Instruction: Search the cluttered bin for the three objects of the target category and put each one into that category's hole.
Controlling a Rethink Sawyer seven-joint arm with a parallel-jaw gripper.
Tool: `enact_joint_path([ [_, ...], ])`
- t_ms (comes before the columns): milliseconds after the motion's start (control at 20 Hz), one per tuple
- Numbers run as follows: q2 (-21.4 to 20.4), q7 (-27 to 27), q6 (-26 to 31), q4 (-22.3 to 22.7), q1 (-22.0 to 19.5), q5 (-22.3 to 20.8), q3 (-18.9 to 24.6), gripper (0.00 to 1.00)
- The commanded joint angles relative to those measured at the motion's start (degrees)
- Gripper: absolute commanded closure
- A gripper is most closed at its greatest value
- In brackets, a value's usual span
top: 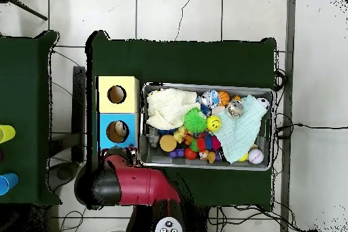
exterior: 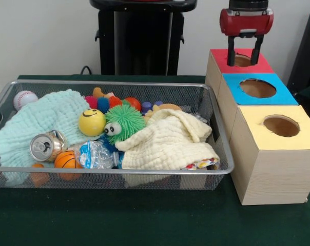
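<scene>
Green table [exterior: 144, 225]: arm upright, pincer [exterior: 244, 57] spread empty above red box's hole [exterior: 242, 61].

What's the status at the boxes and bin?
Claw open, empty, over red box hole. Something sits in blue box hole. Wire bin cluttered: two cloths cover part of the toys.

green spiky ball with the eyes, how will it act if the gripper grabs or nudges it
The green spiky ball looks soft and light, so its bristles would probably squash under a grip. It sits wedged between the yellow smiley ball and the cream cloth, so a nudge likely won't roll it far.
</scene>
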Motion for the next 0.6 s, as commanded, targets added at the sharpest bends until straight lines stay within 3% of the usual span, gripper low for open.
enact_joint_path([
  [50, 2.95, 6.50, 10.22, -14.29, 4.71, -4.55, -12.36, 0.00],
  [200, 5.33, 8.73, 7.37, -16.38, 6.53, -5.27, -16.13, 0.00],
  [600, 6.92, 9.42, -1.43, -15.55, 6.46, -6.78, -18.59, 0.00],
])
